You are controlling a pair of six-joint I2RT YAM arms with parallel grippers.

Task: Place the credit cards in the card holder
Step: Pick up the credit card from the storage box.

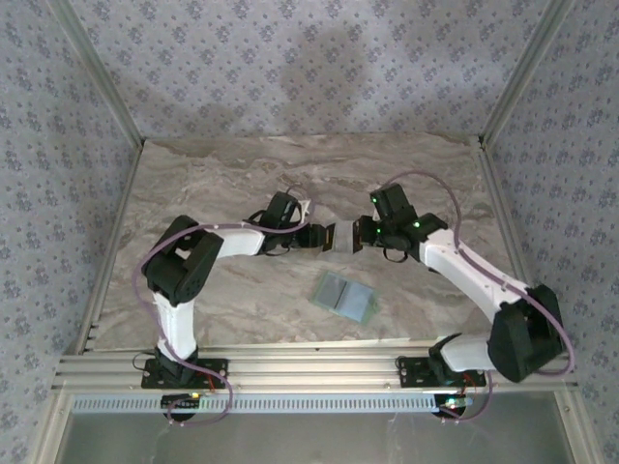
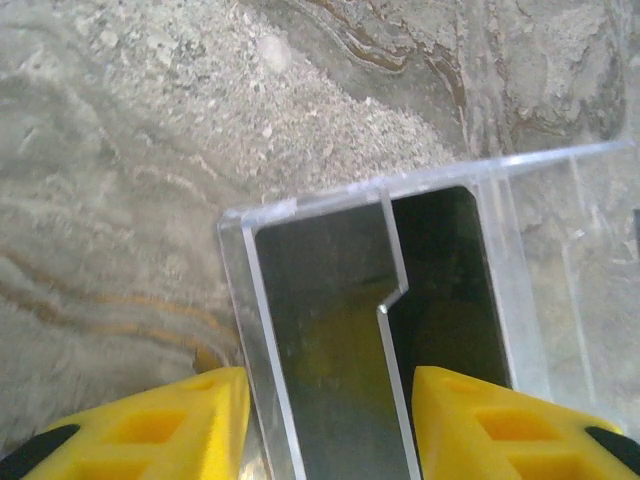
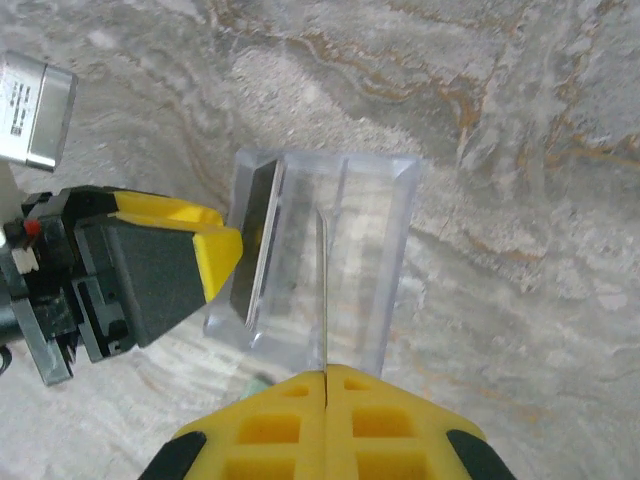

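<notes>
A dark card [image 2: 320, 300] sits inside a clear plastic case [image 2: 545, 255] that stands on the table between the two grippers. Through the case's walls the card shows as a dark, glossy slab. A stepped clear edge crosses it, so I cannot tell whether this is one card or several. Its near end is cut off at the bottom of the left wrist view.

The left gripper [image 2: 330, 372] has its yellow fingers [image 2: 225, 400] apart, one on each side of the near part of the case, with the card straight ahead between them. Only the fingertips show, and I cannot tell whether they press on the case or just stand against it. In the right wrist view one of these fingers touches the side of the case, and its partner is hidden behind the plastic.

The right gripper [image 3: 325, 372] is closed tight, pinching another card, which is seen edge-on running straight ahead from its tips. The card in the case lies ahead and to the left of those tips.

The card holder [image 1: 346, 298], a pale grey-green wallet of two panels, lies flat on the marble table [image 1: 222, 174]. It is well apart from both grippers, on the side toward the arm bases. From above, what is inside it cannot be made out.
</notes>
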